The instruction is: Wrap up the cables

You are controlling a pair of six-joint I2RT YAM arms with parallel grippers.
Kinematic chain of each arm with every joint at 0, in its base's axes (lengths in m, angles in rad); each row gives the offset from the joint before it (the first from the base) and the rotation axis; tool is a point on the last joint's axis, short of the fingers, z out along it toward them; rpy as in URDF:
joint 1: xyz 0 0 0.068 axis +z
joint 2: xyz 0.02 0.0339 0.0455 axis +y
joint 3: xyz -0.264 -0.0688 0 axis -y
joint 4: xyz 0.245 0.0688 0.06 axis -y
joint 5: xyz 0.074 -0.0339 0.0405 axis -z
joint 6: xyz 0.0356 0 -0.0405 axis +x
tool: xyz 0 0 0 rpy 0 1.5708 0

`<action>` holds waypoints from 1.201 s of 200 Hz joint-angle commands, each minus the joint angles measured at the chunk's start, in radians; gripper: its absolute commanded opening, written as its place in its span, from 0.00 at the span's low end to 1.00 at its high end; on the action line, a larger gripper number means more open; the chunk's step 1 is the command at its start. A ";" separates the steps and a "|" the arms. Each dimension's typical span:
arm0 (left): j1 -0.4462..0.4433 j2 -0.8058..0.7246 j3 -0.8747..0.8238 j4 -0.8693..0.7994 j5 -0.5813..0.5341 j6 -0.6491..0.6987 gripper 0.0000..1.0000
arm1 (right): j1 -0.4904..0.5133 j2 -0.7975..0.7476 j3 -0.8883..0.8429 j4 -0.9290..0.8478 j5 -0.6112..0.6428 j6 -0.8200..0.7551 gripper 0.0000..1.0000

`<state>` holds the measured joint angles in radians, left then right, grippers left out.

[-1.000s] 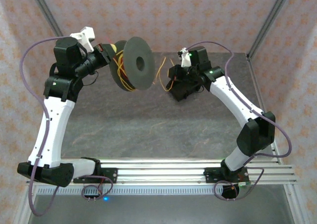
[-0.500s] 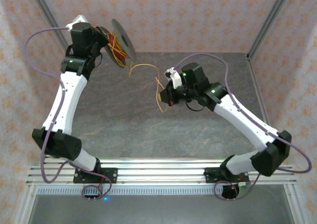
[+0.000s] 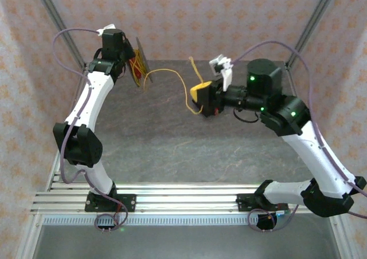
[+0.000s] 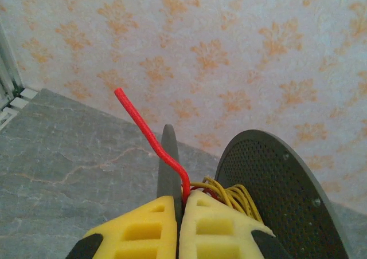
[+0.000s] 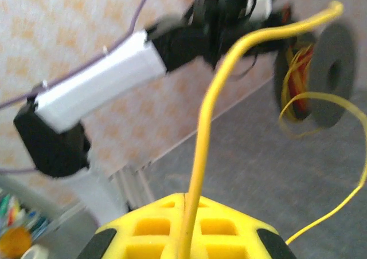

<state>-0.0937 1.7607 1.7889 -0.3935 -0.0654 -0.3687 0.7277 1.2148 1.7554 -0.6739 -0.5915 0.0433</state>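
Yellow cables (image 4: 230, 193) on grey spool (image 4: 278, 181)

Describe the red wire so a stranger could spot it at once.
Find the left arm's yellow-padded hand, raised over the grey table's far-left corner, holding a dark grey perforated spool. A thin red wire rises from between its fingers; unlike the coiled yellow wires beside it, it sticks up free.

A grey, marble-patterned worktop (image 3: 172, 144) is enclosed by pale walls (image 3: 189, 18) printed with orange motifs, with metal posts (image 3: 314, 21) at its far corners. A slotted aluminium rail (image 3: 183, 191) runs along its near edge. A dark grey perforated reel (image 4: 281, 196) hangs above the far left corner.
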 commanded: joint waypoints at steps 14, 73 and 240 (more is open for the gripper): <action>-0.059 -0.030 -0.064 0.074 0.119 0.167 0.00 | 0.004 0.056 0.304 -0.096 0.457 -0.115 0.00; -0.203 -0.162 -0.302 0.041 0.309 0.416 0.00 | -0.029 0.329 0.718 -0.238 1.018 -0.365 0.00; -0.599 -0.363 -0.379 -0.384 0.132 0.767 0.00 | -0.490 0.578 0.763 -0.430 1.047 -0.220 0.00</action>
<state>-0.6445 1.3975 1.3399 -0.6903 0.1585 0.3321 0.2543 1.7988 2.5019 -1.0882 0.3962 -0.1944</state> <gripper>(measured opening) 0.050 0.050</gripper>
